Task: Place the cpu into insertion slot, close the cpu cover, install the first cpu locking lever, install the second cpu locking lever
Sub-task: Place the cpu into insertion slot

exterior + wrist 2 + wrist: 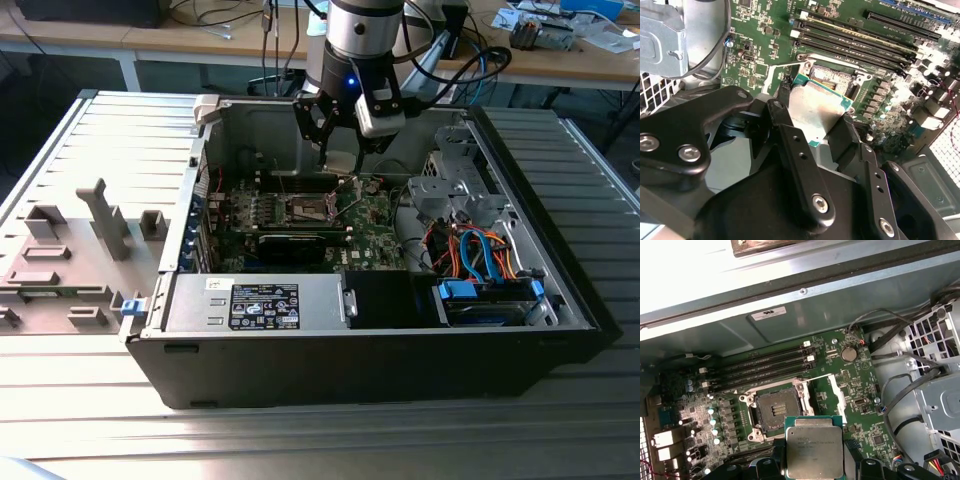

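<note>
The arm (358, 40) is seen coming straight down from above into the open computer case (400, 350) in the exterior view, with the wrist pointed down at the green board (375, 225). The gripper (342, 160) is clamped on the cpu (815, 452), which is pinched by its edges between the black fingers (790, 135), one on each side. The cpu is held up off the board, close to the insertion slot (776, 412) but not in it, so the slot is left bare and its dark square recess with the tiny contact grid can be made out in the first wrist view. The chip's top is a dull silver-grey metal lid with some faint print on it, and a thin green rim is visible around the edge in both wrist views. The cpu cover (839, 399) is flipped open, and its silvery frame is seen just beside the slot on the side away from the white-capped parts. A row of long black memory slots (765, 371) is laid out just beyond the socket.
</note>
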Available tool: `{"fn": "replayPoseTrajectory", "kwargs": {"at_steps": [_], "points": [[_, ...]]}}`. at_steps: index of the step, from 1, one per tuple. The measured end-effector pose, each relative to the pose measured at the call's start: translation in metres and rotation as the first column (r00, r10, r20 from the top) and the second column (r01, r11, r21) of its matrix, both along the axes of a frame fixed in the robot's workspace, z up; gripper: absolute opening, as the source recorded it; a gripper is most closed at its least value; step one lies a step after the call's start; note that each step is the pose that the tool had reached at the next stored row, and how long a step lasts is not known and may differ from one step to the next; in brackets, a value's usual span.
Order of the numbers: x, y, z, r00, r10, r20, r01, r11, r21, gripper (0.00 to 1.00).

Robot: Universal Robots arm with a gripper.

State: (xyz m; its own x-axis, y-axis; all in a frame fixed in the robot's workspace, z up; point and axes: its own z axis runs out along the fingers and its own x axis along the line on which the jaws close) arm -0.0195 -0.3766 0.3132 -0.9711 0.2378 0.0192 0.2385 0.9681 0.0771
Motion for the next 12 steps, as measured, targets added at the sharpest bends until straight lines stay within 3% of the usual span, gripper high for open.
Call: {"fn": "replayPoseTrajectory", "kwargs": {"at_steps": [12], "points": [[0.0000,0.0000,-0.0001,0.9997,-0.025,0.0000,0.025,0.9997,0.0000,0.54]]}}
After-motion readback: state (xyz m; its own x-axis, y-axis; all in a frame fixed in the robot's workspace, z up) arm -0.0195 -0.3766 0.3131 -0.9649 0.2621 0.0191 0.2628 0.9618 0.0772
